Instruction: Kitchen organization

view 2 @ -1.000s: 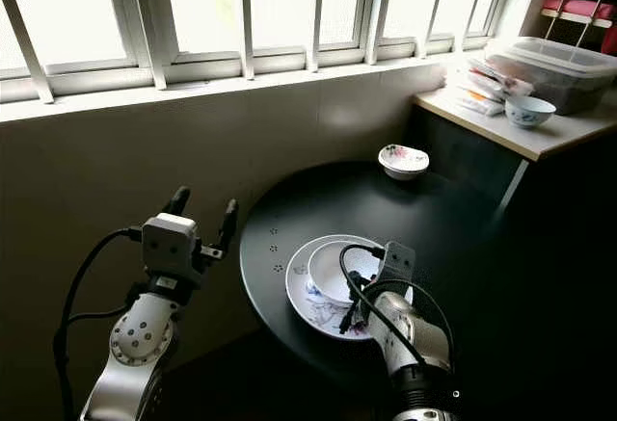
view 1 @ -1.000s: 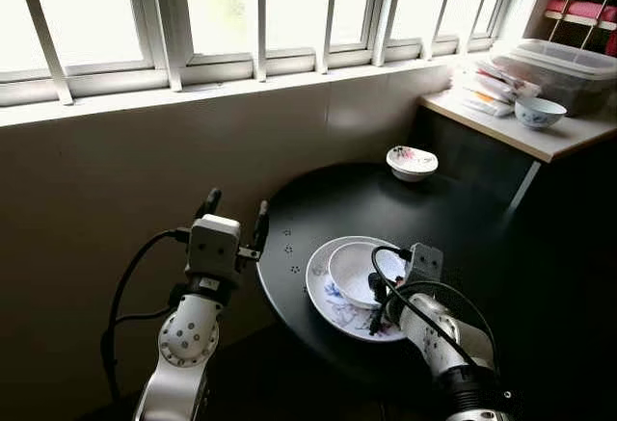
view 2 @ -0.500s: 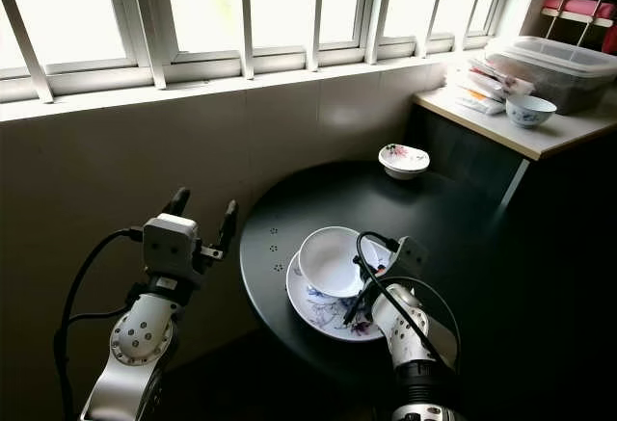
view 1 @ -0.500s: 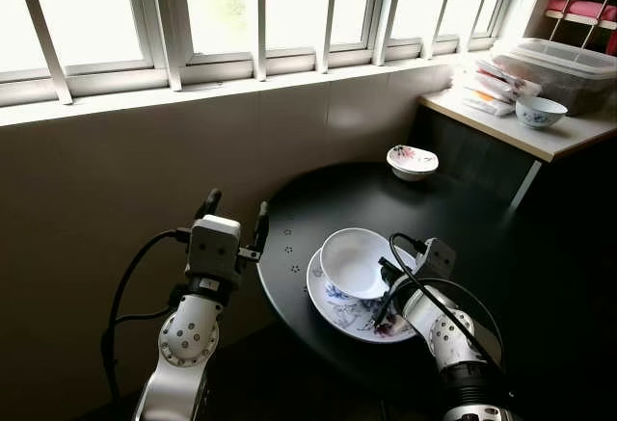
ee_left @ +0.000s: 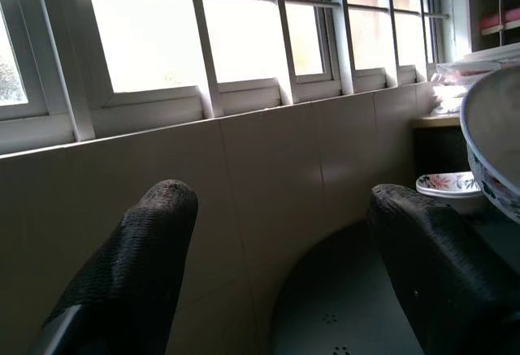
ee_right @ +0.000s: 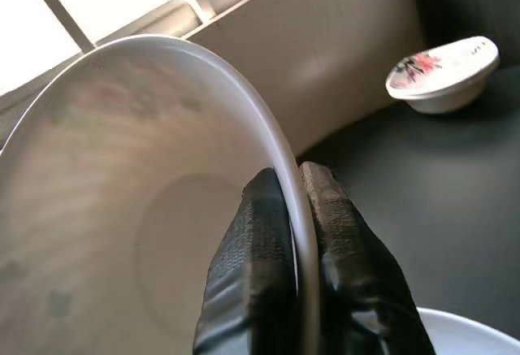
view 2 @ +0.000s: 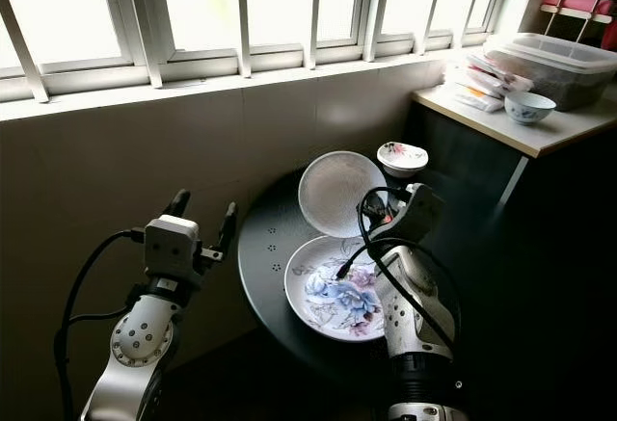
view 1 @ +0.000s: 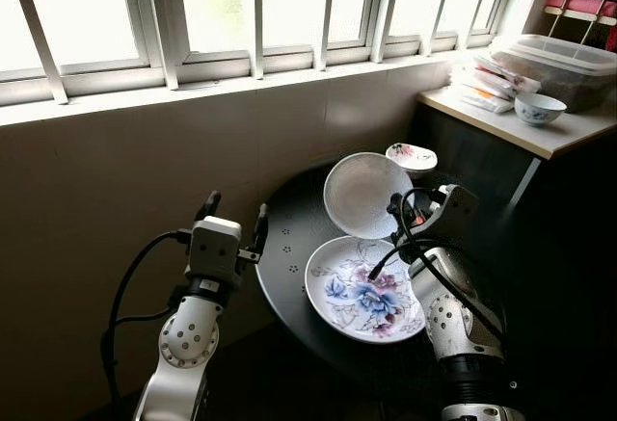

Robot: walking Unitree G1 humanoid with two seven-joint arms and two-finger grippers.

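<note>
My right gripper (view 1: 397, 211) is shut on the rim of a white bowl (view 1: 362, 195), holding it tilted on edge in the air above the round black table (view 1: 289, 223); its fingers (ee_right: 325, 233) pinch the bowl (ee_right: 122, 209) rim. Below it lies a large plate (view 1: 364, 288) with a blue and pink flower pattern. A small flowered bowl (view 1: 412, 158) sits at the table's far side. My left gripper (view 1: 234, 217) is open, raised left of the table edge, with nothing between its fingers (ee_left: 134, 266).
A wall with barred windows (view 1: 260, 7) runs behind the table. At the right stands a counter (view 1: 521, 122) with a small bowl (view 1: 538, 108), a lidded plastic box (view 1: 559, 60) and stacked packets. The floor around the table is dark.
My right gripper has lifted the white bowl off the flowered plate, up and toward the window, tilting it on edge. The plate's pattern is now uncovered. The left arm has not moved.
</note>
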